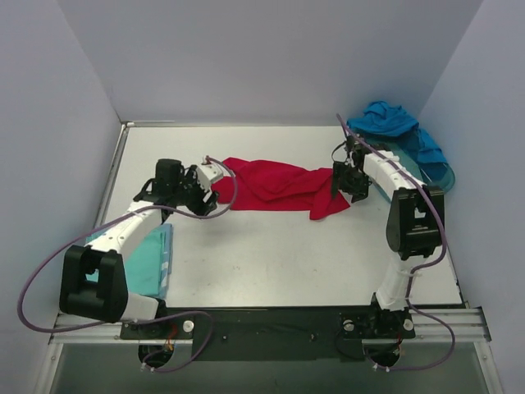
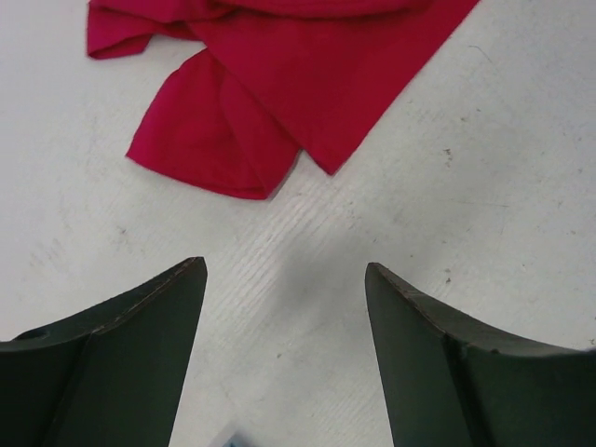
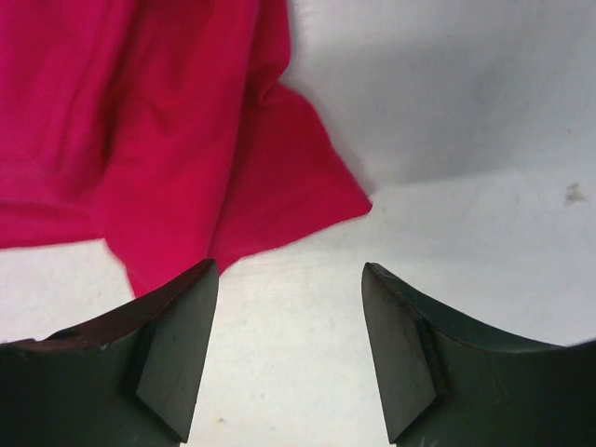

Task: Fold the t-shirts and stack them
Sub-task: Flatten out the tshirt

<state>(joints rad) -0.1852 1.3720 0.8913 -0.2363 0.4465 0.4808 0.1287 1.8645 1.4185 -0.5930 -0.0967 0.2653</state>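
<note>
We see the red t-shirt (image 1: 275, 187) lying crumpled in a long strip across the far middle of the table (image 1: 287, 263), running left to right between the two arms. The left gripper (image 2: 284, 268) hovers just off the shirt's left end. Its claw is spread wide with only bare table between the fingers, and a red sleeve lies just beyond the tips. The right gripper (image 3: 289, 267) is at the shirt's right end, also spread wide and holding nothing, with a red corner reaching up to one finger. In the far right corner sits the translucent teal tray (image 1: 445, 176). The blue t-shirt (image 1: 384, 121) is heaped in it and spills over its far rim. The aqua t-shirt (image 1: 148, 263) lies flat at the near left, partly under the left arm.
</note>
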